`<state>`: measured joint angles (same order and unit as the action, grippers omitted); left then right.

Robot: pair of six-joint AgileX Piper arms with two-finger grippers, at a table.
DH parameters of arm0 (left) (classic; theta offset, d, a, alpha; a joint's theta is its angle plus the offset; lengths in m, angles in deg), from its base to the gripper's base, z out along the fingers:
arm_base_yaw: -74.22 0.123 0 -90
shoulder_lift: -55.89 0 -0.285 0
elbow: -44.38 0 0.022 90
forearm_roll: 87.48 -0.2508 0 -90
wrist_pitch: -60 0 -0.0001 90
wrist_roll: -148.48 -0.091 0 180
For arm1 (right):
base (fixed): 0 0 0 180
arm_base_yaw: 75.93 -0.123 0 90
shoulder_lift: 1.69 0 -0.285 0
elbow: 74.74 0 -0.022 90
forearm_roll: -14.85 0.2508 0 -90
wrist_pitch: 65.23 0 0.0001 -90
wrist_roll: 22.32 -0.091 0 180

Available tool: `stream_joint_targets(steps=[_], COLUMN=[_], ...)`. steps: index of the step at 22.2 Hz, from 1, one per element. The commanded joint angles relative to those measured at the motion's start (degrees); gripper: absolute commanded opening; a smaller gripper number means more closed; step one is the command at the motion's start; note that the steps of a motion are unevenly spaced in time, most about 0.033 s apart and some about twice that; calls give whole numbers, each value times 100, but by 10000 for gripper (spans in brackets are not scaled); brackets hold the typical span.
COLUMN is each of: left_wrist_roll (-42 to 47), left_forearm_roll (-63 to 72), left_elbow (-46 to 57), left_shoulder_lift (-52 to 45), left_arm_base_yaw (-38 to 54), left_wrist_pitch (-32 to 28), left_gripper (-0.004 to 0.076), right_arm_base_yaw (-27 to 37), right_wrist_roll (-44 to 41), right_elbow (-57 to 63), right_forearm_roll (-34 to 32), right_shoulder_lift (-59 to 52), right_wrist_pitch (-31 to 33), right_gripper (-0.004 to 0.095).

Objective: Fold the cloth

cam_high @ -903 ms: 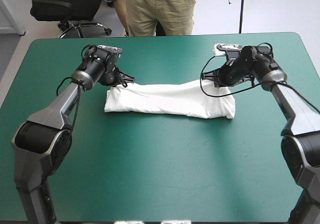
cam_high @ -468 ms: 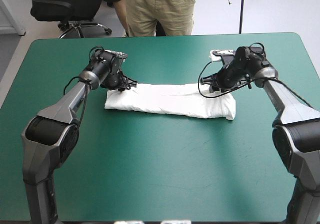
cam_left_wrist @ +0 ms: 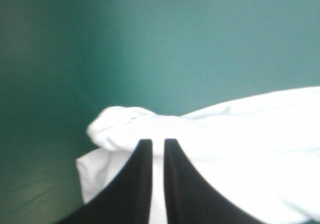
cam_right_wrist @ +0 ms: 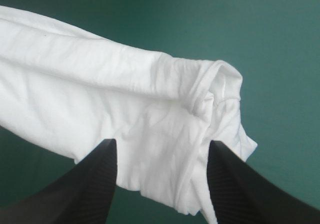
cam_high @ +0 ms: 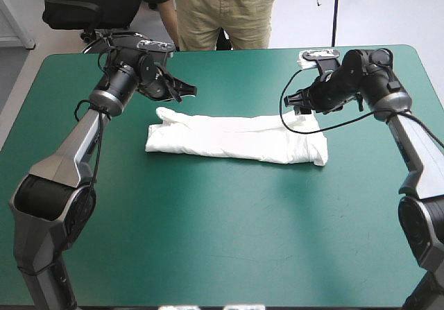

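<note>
Shows the T-shirt (cam_high: 236, 138) as a long folded white band, lying flat just above the centre of the frame on the teal-green table (cam_high: 222, 240). Shows the left gripper (cam_high: 186, 88) in the upper left, apart from the band's left end, black fingers almost closed, gripping nothing. Shows the right gripper (cam_high: 297, 103) in the upper right, at the band's right end, fingers wide apart and empty.

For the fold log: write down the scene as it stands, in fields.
T-shirt: folded into a long band, lying flat, left to right
surface: teal-green cover
left gripper: all but shut, above the band's left end, apparently clear of it
right gripper: open, over the band's right end, not gripping
fold state: band not yet folded into a bundle
</note>
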<state>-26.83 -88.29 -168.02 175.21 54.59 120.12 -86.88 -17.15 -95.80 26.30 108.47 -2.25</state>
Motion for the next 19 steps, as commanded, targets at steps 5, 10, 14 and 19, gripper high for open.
stream_joint_targets(steps=[5,10,14,19], left_wrist_roll=[-529,-528,-528,-616], left_forearm_roll=[839,737,774,910], left_elbow=[-158,-158,-158,-158], left_shoulder_lift=[-58,323,651,1109], left_arm_base_yaw=[-959,-1356,-1356,-1356], left_wrist_pitch=[-451,-618,-566,-465], left_gripper=[-17,-17,-17,-17], right_arm_base_yaw=[45,45,107,649], right_wrist_roll=[111,111,111,188], right_elbow=[-178,-178,-178,-156], right_forearm_roll=[-49,-75,-53,418], right_shoulder_lift=[-502,-502,-502,-502], right_wrist_pitch=[40,160,167,178], right_gripper=[496,496,496,496])
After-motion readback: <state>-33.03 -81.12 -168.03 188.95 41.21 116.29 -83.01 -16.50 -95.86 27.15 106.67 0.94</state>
